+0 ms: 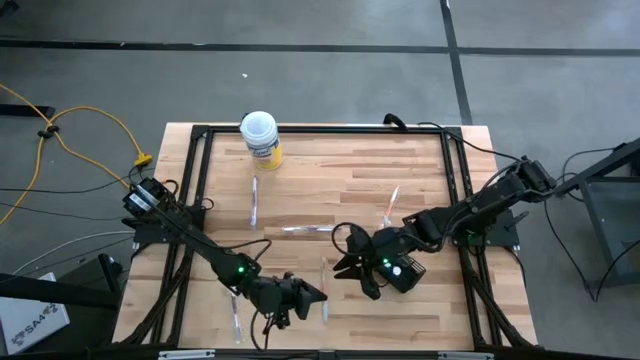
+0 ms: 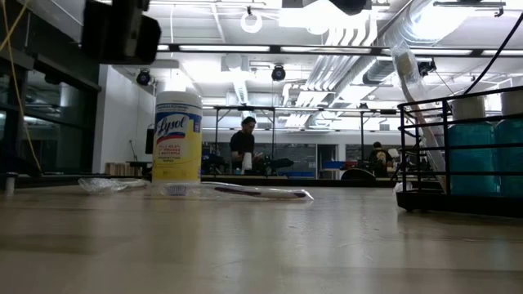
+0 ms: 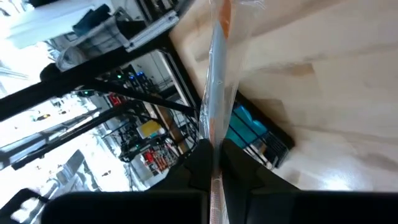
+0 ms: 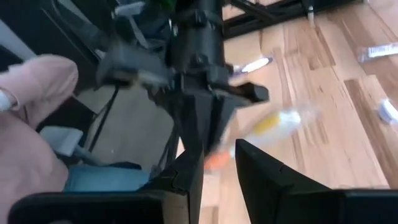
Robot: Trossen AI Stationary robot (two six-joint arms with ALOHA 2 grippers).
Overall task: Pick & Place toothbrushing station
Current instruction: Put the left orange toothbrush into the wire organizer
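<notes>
One rigid, probably light toothbrushing station point(image 2: 458, 202): grab its frame. Left fingers point(image 3: 199, 165) pinch a wrapped toothbrush point(image 3: 214, 93); right fingers point(image 4: 186, 180) narrowly apart.

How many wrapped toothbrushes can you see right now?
5 wrapped toothbrushes: one near the Lysol canister, one mid-table, one right of centre, one near the front-left edge, one held by the left gripper. The arms may hide others.

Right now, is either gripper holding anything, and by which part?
The left gripper is shut on a wrapped toothbrush, pinched near one end. The right gripper is still part open and does not grip that toothbrush.
</notes>
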